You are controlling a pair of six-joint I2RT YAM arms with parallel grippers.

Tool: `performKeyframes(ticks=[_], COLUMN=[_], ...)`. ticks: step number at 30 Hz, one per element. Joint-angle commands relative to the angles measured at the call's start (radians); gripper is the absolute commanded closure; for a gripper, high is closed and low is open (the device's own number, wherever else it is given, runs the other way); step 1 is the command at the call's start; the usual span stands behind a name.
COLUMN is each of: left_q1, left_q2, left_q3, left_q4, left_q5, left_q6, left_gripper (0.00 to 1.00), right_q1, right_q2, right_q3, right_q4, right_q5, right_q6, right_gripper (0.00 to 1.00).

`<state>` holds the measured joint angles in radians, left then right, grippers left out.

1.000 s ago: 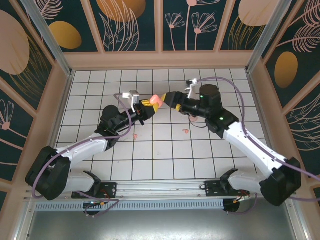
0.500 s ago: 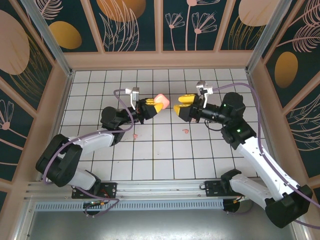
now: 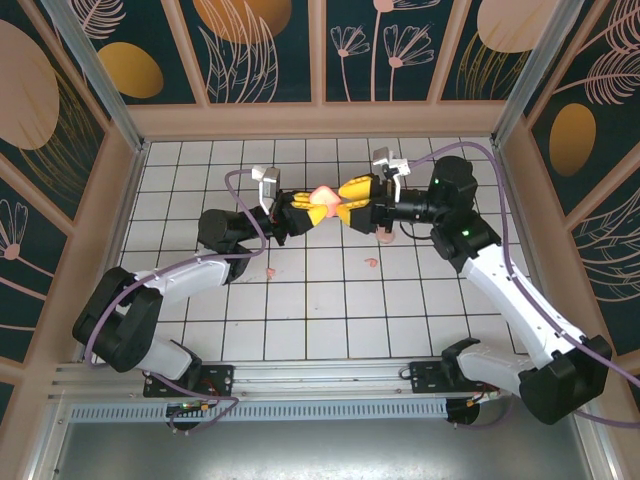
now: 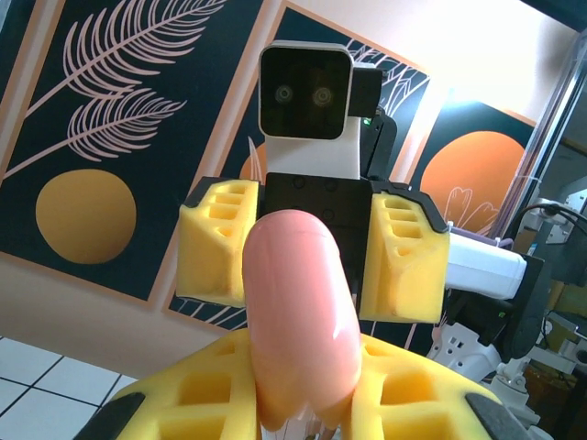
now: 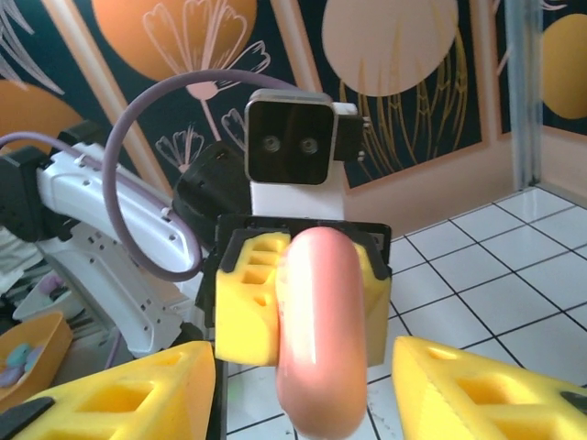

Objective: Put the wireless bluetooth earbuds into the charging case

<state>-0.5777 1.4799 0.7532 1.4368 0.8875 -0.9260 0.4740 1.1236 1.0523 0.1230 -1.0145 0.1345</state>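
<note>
The left end effector (image 3: 305,206) is clamped on the pink charging case (image 3: 322,196), its yellow fingers (image 4: 220,385) pressed to both sides of the rounded shell. It holds the case in the air above the white tiled bench (image 3: 330,300), toward 12 o'clock from the bench's middle. The right end effector (image 3: 350,190) faces it from 3 o'clock with its jaws spread wide. In the right wrist view its fingers (image 5: 119,390) stand well apart from the case on both sides, and in the left wrist view they flank the case's far end. Whether they touch it I cannot tell. Both earbuds lie loose on the tiles. The left earbud (image 3: 272,270) is at 7 o'clock from the case, and the right earbud (image 3: 371,263) is at 5 o'clock from it.
</note>
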Motion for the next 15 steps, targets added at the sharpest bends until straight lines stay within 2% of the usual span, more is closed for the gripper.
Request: performKeyframes(ticks=[1,15], left_q1=[0.005,0.004], left_q2=[-0.023,-0.029], left_q3=[0.032,0.060], left_q4=[0.021,0.005], left_q5=[0.022,0.031], left_q6=[0.006,0.017], left_gripper=[0.84,0.85], right_q1=[0.018,0.023], right_q2=[0.008,0.023], right_q3=[0.044,0.048], right_q4=[0.000,-0.004], right_q5=[-0.068,-0.078], right_q6=[-0.035,-0.033], right_gripper=[0.50,0.78])
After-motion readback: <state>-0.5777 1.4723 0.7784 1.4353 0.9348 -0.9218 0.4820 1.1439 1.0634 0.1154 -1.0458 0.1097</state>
